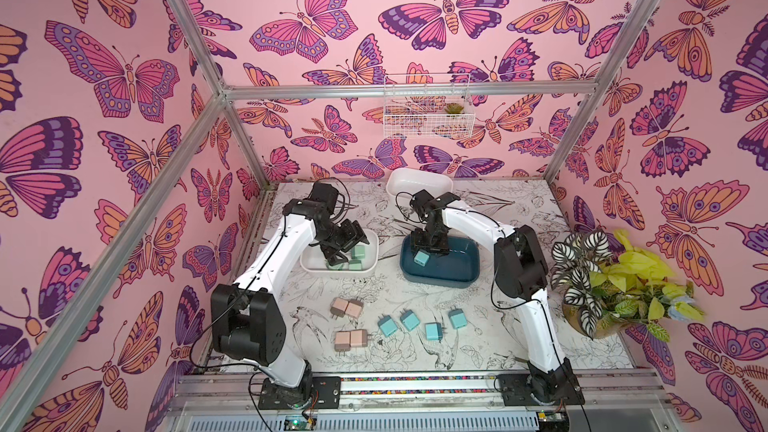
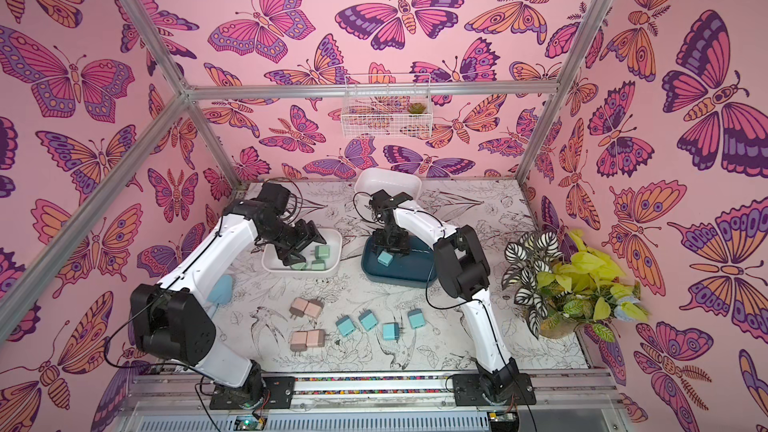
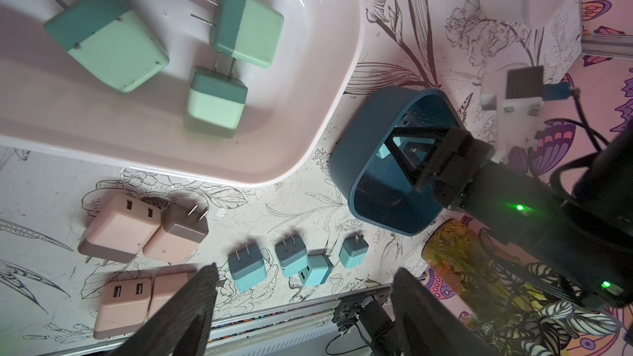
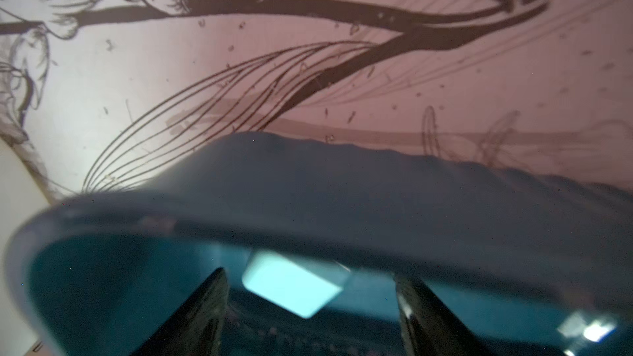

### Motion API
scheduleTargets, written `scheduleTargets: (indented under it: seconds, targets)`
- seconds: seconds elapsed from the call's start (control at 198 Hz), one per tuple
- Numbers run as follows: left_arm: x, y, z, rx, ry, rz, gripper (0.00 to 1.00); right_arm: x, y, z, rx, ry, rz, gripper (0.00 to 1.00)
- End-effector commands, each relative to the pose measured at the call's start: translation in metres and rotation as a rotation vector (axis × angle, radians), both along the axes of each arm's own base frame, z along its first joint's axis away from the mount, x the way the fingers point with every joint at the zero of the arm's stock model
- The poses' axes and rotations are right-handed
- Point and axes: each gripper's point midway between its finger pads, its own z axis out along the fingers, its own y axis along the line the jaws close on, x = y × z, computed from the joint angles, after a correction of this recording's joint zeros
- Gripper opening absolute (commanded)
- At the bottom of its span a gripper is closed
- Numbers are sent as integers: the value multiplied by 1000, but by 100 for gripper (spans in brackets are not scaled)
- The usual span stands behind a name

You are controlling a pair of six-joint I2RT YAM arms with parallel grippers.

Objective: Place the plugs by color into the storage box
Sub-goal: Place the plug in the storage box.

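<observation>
- Hovering in both top views, the left gripper (image 1: 335, 259) hangs over the white box (image 1: 372, 243) of mint plugs (image 1: 357, 252). The right gripper (image 2: 388, 252) reaches into the blue box (image 2: 409, 268).
- Left wrist: the left fingers (image 3: 195, 303) are spread wide and hold nothing. Pink plugs (image 3: 120, 231) and teal plugs (image 3: 246, 265) lie on the table (image 3: 291, 207).
- Right wrist: the right fingers (image 4: 202, 306) stand apart. One teal plug (image 4: 291, 285) lies loose in the blue box, touching neither.

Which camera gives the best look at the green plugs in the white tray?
The left wrist view: the green plugs lie close and unobstructed in the white tray, prongs clear. Both top views show them small, partly hidden by the left gripper. The right wrist view shows none.
</observation>
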Motion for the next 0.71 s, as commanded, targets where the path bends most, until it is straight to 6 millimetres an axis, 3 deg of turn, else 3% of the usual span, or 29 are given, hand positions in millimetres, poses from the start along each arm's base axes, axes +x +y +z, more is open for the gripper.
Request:
scheduleTargets:
  seconds: [0.0, 0.116, 0.298, 0.368, 0.52, 0.701]
  targets:
    - [-1, 0, 4, -9, -7, 0, 82, -10, -26, 77, -26, -134, 24, 80]
    - [-1, -1, 3, -7, -4, -2, 82, -43, -52, 110, -29, -169, 38, 80]
    - [-6, -4, 0, 1, 6, -9, 82, -114, -84, 115, 31, -182, 92, 79]
    - [-8, -6, -2, 5, 10, -16, 82, -134, -89, 109, 69, -207, 141, 79]
    - [-11, -15, -7, 10, 24, -38, 82, -170, -105, 77, 54, -151, 175, 79]
    - [-13, -27, -9, 15, 30, -68, 82, -186, -105, 38, -18, -92, 239, 79]
